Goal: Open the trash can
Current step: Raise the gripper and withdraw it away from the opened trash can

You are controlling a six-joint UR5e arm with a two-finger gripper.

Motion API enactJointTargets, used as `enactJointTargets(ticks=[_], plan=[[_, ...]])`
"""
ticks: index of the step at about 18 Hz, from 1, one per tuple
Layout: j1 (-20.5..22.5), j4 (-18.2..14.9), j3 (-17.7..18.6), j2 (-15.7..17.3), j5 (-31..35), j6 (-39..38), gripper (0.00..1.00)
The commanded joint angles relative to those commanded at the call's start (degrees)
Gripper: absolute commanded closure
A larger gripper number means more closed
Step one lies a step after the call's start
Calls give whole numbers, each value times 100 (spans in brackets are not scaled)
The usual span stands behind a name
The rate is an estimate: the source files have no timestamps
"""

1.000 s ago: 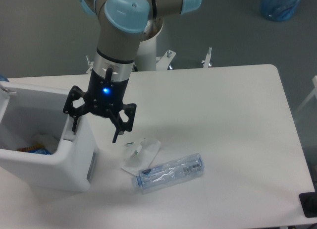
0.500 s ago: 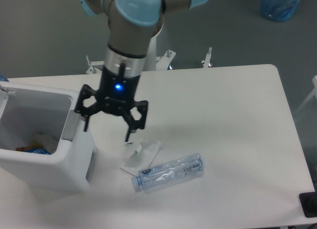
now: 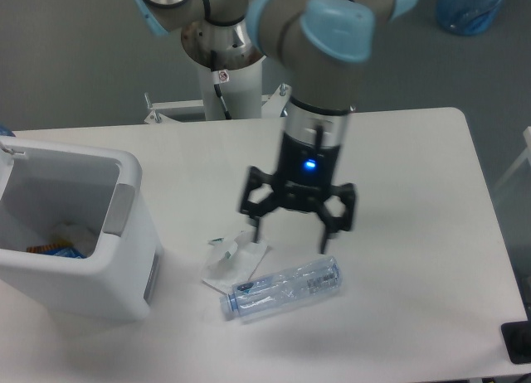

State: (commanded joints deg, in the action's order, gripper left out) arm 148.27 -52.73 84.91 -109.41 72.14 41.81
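The trash can (image 3: 124, 271) is a large white boxy bin at the left edge of the table. Its top stands open and I see bits of rubbish inside. A grey rectangular button (image 3: 121, 209) sits on its right rim. My gripper (image 3: 291, 244) hangs open over the middle of the table, well to the right of the bin and apart from it. Its black fingers (image 3: 327, 252) point down high above a clear plastic bottle, with nothing between them.
A clear plastic bottle (image 3: 282, 288) lies on its side under the gripper. Crumpled white wrappers (image 3: 232, 259) lie between the bottle and the bin. The white table (image 3: 415, 234) reaches to the right. A blue bag (image 3: 471, 6) sits on the floor at top right.
The arm has swung right, away from the bin's right rim, and now hangs over the bottle. The gripper has stayed open. The bin has not moved.
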Motion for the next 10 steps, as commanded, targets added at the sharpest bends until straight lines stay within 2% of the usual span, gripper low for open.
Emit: enactJointTargets(ticks=[5,7,10], plan=[[0,-132,-448,-703,1062,1336,0],[-9,-193,-554,-853,1363,1741,0],[-9,-202,-555,-907,1478,1963,0]])
